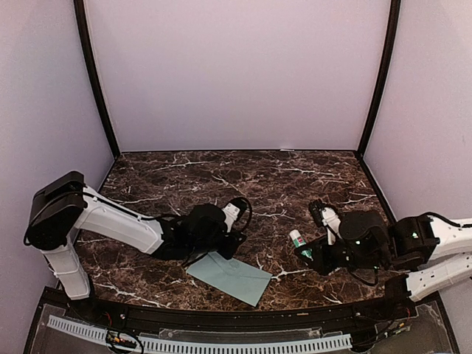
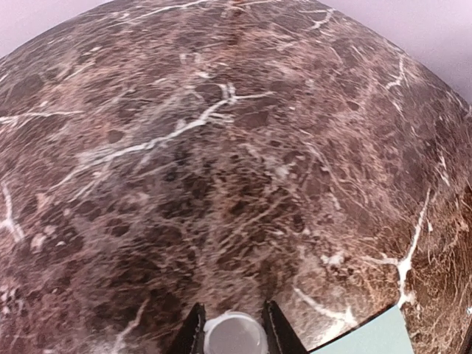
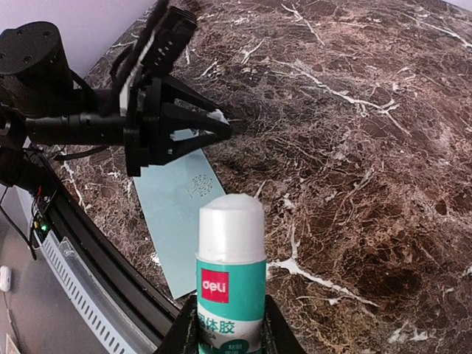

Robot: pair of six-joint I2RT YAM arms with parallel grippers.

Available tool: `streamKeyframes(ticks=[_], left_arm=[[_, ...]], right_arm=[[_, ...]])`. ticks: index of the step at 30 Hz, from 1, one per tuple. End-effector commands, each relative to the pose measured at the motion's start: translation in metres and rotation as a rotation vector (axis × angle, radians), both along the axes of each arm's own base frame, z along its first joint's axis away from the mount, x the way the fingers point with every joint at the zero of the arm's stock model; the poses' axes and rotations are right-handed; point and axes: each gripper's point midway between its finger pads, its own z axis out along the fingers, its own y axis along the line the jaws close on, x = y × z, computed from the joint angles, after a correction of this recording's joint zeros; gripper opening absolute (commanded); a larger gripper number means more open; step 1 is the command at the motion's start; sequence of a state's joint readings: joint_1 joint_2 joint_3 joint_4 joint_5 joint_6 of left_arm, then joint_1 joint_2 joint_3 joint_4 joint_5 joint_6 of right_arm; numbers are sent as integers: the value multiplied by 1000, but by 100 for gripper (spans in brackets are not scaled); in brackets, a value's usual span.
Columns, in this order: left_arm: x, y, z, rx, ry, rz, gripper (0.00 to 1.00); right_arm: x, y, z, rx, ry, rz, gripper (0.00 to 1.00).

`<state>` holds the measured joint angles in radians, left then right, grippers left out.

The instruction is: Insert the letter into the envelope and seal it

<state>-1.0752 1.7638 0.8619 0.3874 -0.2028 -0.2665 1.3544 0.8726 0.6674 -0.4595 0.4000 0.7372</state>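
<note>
The pale teal envelope (image 1: pixel 230 277) lies flat near the table's front edge; it also shows in the right wrist view (image 3: pixel 173 214) and as a corner in the left wrist view (image 2: pixel 369 335). My left gripper (image 1: pixel 234 237) hovers just over the envelope's far left corner, shut on a small white round cap (image 2: pixel 234 335). My right gripper (image 1: pixel 306 254) sits right of the envelope, shut on a green-and-white glue stick (image 3: pixel 231 265) that points toward the left gripper (image 3: pixel 220 122). The letter shows in no view.
The dark marble table (image 1: pixel 243 177) is enclosed by pale walls at the back and sides. A black rail with cabling (image 1: pixel 221 324) runs along the front edge just below the envelope.
</note>
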Motion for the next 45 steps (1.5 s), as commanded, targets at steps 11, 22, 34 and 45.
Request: streamKeyframes(ticks=[11, 22, 34, 45], left_arm=[[-27, -43, -35, 81, 20, -221, 32], [-32, -37, -8, 38, -18, -241, 55], [-57, -7, -6, -56, -4, -201, 61], [-47, -34, -30, -73, -41, -190, 56]], right_arm=[[-12, 8, 4, -87, 254, 213, 0], [10, 11, -1, -256, 311, 222, 0], [28, 28, -26, -155, 305, 135, 0], [31, 28, -24, -14, 226, 118, 0]])
